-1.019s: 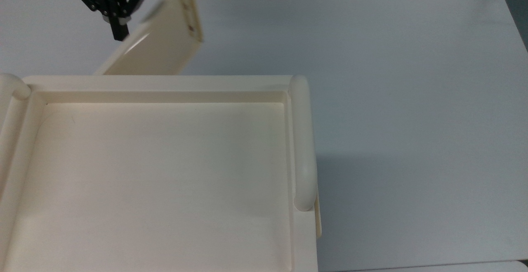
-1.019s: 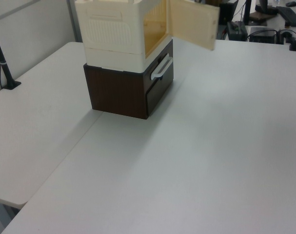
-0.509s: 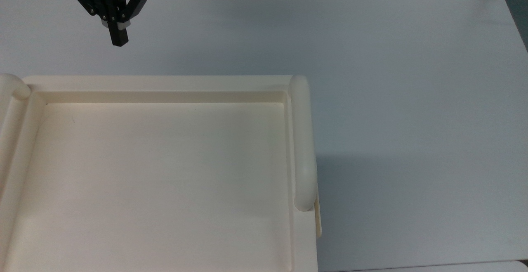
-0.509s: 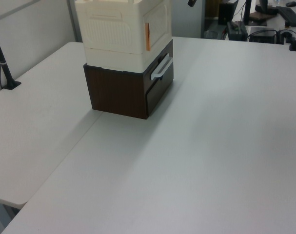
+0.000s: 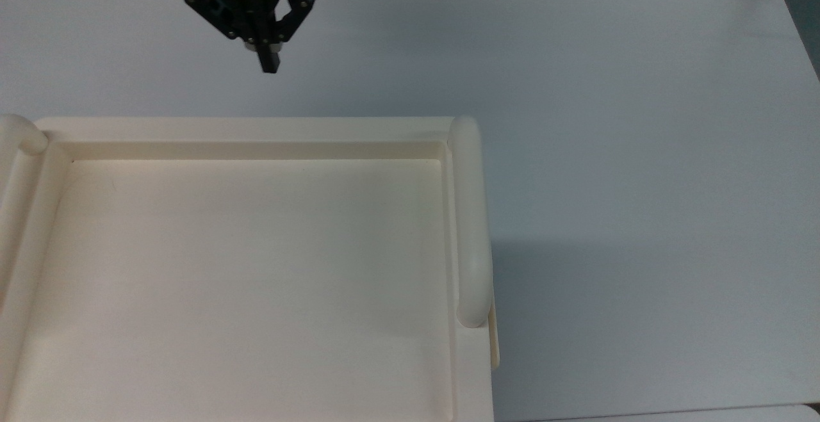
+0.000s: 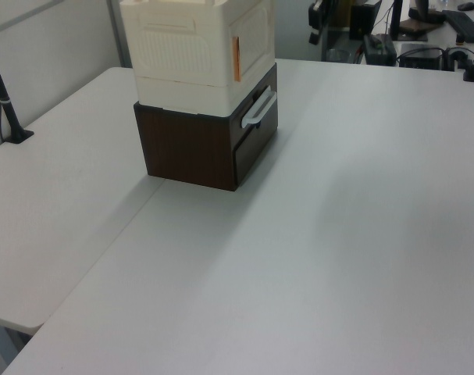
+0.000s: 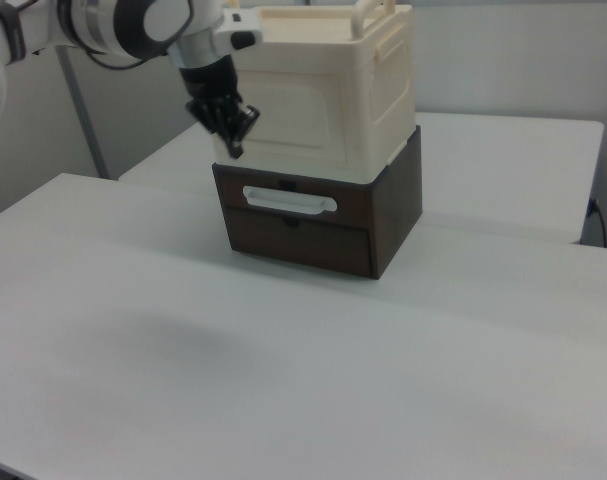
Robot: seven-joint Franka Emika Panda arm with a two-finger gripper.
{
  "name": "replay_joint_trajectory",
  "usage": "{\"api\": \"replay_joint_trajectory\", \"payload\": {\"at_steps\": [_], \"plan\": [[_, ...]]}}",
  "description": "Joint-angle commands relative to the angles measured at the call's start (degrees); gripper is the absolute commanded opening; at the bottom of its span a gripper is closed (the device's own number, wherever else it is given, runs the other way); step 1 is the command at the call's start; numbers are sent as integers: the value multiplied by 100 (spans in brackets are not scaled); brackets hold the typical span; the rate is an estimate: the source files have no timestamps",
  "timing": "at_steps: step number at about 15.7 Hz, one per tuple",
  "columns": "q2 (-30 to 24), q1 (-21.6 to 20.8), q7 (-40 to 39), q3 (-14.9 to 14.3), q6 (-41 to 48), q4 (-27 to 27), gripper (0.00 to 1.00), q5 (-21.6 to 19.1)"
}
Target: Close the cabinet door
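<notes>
From where I sit the cabinet door point(image 7: 288, 110) looks flush with the front of the cream cabinet point(image 5: 243, 268), which stands on a dark brown drawer unit point(image 6: 191, 150) toward the far left part of the worktop point(image 5: 640, 121) in the left view. My end effector point(image 5: 269, 66) hangs clear of the door over bare worktop, fingers drawn narrow together and holding nothing; in the right view it sits just in front of the door's left side, near but apart. My worry is the latch: I judge that if the panel only swung to and did not seat, it could drift back open, since nothing presses on it. A careless retreat could also clip the white drawer handle point(image 7: 289, 200) below or nudge the cabinet off its base, given how close the fingers are. Against a second ago, the door, then standing well out from the front, is now shut; against half a second ago, the end effector has travelled toward the top view's right along the far edge.
</notes>
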State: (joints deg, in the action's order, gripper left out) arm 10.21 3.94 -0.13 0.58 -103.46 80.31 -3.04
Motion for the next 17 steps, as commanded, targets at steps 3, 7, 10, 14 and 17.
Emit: {"api": "replay_joint_trajectory", "payload": {"at_steps": [3, 7, 10, 14, 17], "plan": [[-685, -595, -242, 179, 749, 853, 3, 919], [-1117, -701, -234, 197, 749, 1452, 7, 946], [-1152, -658, -190, 197, 784, 1567, 24, 893], [-1117, -622, -172, 171, 801, 1567, 87, 884], [-1030, -561, -163, 118, 766, 1497, 100, 875]]}}
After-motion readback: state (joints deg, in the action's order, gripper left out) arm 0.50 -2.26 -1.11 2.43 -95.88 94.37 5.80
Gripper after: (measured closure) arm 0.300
